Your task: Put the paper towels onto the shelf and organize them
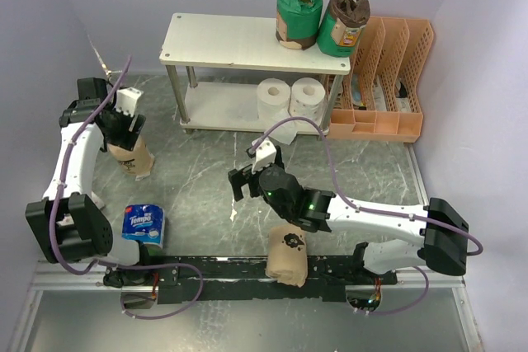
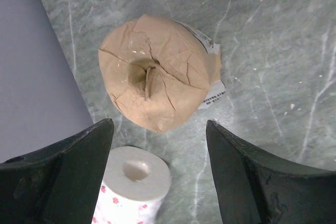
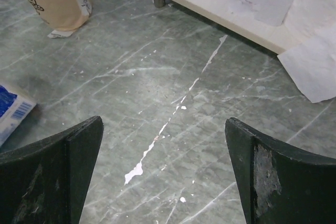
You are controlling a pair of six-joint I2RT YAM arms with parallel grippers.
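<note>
Hovering nose-down over an upright tan-wrapped roll (image 1: 134, 157) at the counter's (image 1: 371, 171) left, the left arm is narrowing its pincer (image 2: 158, 124), fingers clear of the wrap. The right arm is stretching low across mid-counter, pincer (image 3: 164, 124) splayed wide. A second tan roll (image 1: 287, 256) is lying at the near edge, the blue Tempo pack (image 1: 144, 224) standing by the left base. Two green rolls (image 1: 299, 10) are topping the shelf (image 1: 223, 39), with two white rolls (image 1: 273, 98) sitting below.

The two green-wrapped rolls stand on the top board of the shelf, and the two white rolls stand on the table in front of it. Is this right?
Not quite. The top external view shows the white rolls on the lower board of the shelf; the green-wrapped rolls are on top.
</note>
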